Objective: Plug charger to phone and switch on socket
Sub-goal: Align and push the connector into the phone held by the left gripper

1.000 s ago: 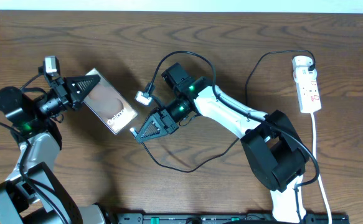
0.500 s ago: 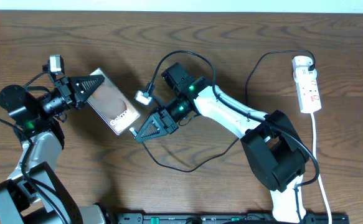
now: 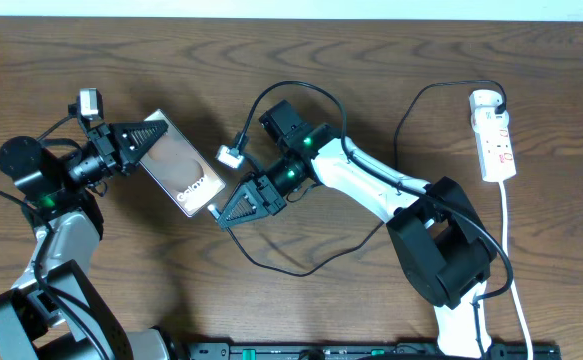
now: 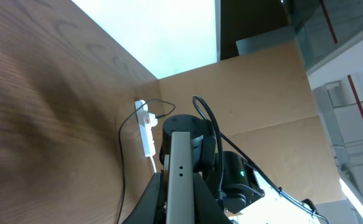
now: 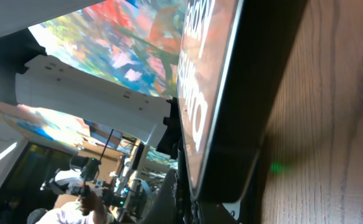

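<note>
The phone (image 3: 184,175) lies tilted at the left, its "Galaxy" end towards the centre. My left gripper (image 3: 139,141) is shut on its far end; in the left wrist view its grey edge (image 4: 180,162) stands between my jaws (image 4: 180,202). My right gripper (image 3: 222,212) is shut on the plug tip of the charger cable (image 3: 423,92), right at the phone's lettered end. The right wrist view shows the phone's glossy face (image 5: 203,81) just above my jaws (image 5: 187,205); the tip itself is hidden. The cable's other end sits in a round white adapter (image 3: 485,100) on the socket (image 3: 497,148).
The black cable loops across the table around my right arm (image 3: 371,190). A small white fitting sits on it beside the phone. The socket's white cord (image 3: 516,270) runs down the right edge. The socket also shows far off in the left wrist view (image 4: 146,134).
My left gripper has moved the phone slightly right, towards the plug tip in my right gripper. The right arm has stayed still.
</note>
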